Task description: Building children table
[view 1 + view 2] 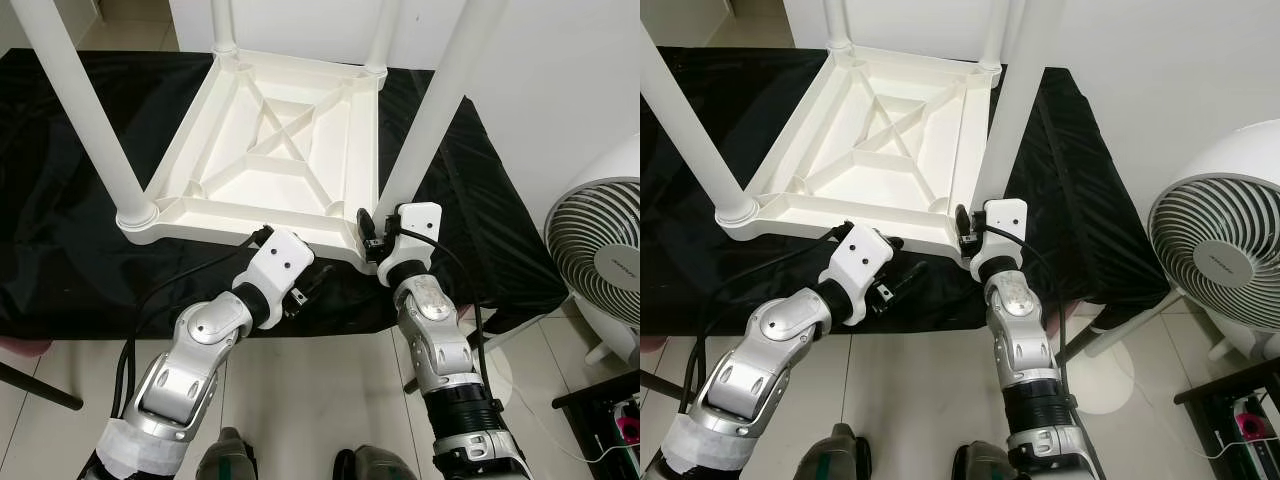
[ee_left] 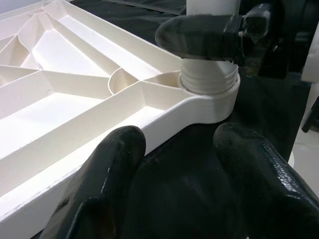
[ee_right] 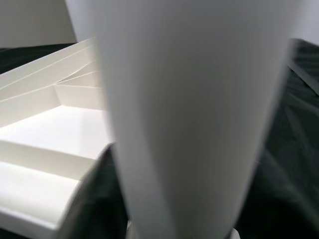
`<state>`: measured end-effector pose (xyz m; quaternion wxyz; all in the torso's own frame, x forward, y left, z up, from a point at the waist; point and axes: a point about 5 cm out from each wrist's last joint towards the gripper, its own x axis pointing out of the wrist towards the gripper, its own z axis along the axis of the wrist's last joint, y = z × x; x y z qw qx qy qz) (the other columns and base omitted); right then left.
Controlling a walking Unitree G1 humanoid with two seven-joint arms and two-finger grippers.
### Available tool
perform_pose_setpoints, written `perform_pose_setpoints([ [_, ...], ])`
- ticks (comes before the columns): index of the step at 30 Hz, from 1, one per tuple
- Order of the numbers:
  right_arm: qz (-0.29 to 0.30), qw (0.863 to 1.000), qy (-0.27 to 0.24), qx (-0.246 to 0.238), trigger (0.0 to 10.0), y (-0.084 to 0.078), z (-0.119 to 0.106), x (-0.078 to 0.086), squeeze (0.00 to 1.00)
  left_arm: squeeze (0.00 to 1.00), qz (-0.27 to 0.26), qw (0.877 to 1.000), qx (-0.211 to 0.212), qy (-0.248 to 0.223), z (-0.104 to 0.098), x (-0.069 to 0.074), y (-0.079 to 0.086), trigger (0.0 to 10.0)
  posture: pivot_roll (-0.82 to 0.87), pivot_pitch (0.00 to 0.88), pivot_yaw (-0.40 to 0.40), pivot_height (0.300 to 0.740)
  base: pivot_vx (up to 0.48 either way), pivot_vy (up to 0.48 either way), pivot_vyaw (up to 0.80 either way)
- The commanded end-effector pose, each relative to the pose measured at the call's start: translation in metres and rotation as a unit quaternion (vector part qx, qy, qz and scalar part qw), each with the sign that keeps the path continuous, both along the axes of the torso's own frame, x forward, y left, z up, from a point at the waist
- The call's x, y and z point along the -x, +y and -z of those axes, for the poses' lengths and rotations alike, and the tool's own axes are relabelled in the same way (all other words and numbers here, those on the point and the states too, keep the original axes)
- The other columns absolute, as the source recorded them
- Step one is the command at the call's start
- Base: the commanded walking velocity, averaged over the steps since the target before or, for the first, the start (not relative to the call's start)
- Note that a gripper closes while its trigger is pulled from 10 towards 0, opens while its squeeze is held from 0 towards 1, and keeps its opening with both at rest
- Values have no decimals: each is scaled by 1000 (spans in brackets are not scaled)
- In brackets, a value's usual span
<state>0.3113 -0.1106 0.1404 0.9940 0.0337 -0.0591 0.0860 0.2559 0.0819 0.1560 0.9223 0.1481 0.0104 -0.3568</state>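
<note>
A white children's table (image 1: 200,225) lies upside down on a black cloth (image 1: 60,260), its ribbed underside facing up and white legs standing at its corners. My right gripper (image 1: 370,235) is shut on the near-right leg (image 1: 440,100) just above its threaded base (image 2: 209,82); that leg (image 3: 189,99) looms large in the right wrist view. My left gripper (image 1: 305,290) is open just in front of the table's near edge, and between its fingers (image 2: 109,179) there is just the cloth.
A white floor fan (image 1: 600,250) stands on the tiles at the right. The near-left leg (image 1: 80,110) rises steeply at the left. The cloth's front edge hangs beneath my forearms, with tiled floor (image 1: 330,400) below.
</note>
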Motion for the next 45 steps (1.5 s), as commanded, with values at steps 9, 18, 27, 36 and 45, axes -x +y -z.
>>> perform_pose_setpoints([
  [9,-88,996,1,12,10000,-25,-2,0,898,0,-28,1000,2,4,8,2,3,10000,-5,81,-26,740,0,0,0],
  [18,-263,960,-1,95,10000,-26,-1,-5,0,0,-26,1000,1,0,6,1,5,10000,4,78,-23,740,0,0,0],
  [27,-326,936,16,128,10000,-22,-1,-21,0,0,-23,1000,2,0,5,1,6,10000,26,77,-26,740,0,0,0],
  [36,-357,925,27,125,0,-18,4,-25,0,0,-14,1000,0,3,5,3,4,10000,38,67,-37,740,0,0,0],
  [45,-290,952,35,94,0,-23,17,-23,0,0,-9,1000,1,5,7,3,2,10000,32,49,-47,740,0,0,0],
])
